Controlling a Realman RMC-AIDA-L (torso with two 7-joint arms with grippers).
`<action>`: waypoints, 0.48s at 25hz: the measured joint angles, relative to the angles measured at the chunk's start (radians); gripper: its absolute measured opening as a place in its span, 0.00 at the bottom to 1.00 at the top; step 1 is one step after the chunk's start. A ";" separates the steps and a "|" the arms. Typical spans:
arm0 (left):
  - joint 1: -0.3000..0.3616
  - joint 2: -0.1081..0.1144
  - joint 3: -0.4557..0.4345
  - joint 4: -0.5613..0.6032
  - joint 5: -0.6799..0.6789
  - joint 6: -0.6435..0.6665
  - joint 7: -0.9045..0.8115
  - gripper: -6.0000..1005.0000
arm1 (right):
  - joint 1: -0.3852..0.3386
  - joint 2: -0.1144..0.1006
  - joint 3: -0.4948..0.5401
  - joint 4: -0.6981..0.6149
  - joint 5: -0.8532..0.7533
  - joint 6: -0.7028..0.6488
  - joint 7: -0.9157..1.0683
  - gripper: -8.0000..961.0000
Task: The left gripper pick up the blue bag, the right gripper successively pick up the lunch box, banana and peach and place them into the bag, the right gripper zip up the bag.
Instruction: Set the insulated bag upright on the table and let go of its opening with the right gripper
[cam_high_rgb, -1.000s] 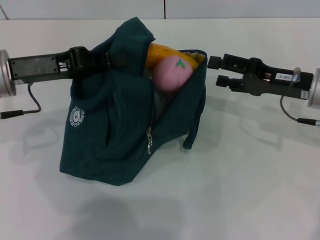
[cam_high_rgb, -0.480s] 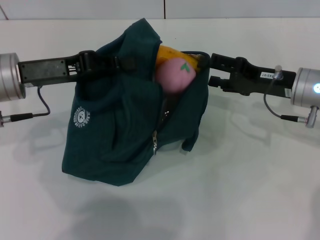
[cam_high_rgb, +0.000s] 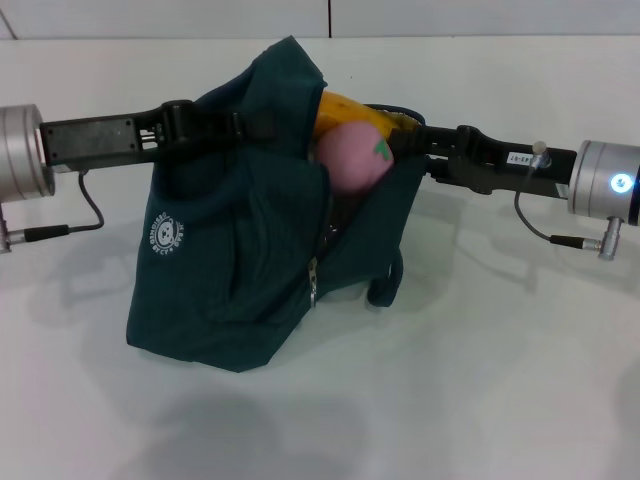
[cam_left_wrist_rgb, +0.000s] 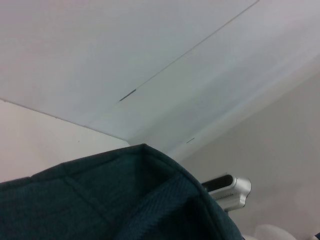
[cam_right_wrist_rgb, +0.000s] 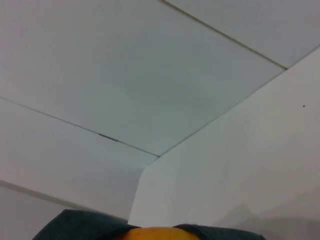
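Standing on the white table, the blue bag is held up at its upper edge by the left gripper, pinched on the fabric, with the banana and the peach showing at its open mouth; the lunch box is not visible. At the mouth's far rim sits the right gripper, its fingers hidden; it is closing, so next comes pinching the rim

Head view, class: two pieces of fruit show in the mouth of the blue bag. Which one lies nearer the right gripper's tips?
The banana: its yellow end reaches the bag's right rim, where the right gripper meets the blue bag. The round pink peach sits lower and further left.
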 joint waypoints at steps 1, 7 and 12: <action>-0.001 0.000 0.000 0.000 0.000 0.000 0.000 0.04 | 0.000 0.000 0.000 0.000 0.000 0.000 -0.005 0.79; -0.007 0.001 0.000 0.000 0.000 0.000 0.002 0.04 | -0.002 0.000 0.003 -0.004 0.011 -0.011 -0.033 0.56; -0.014 0.002 0.000 0.000 0.000 0.000 0.002 0.04 | -0.008 0.000 0.003 -0.008 0.057 -0.054 -0.098 0.46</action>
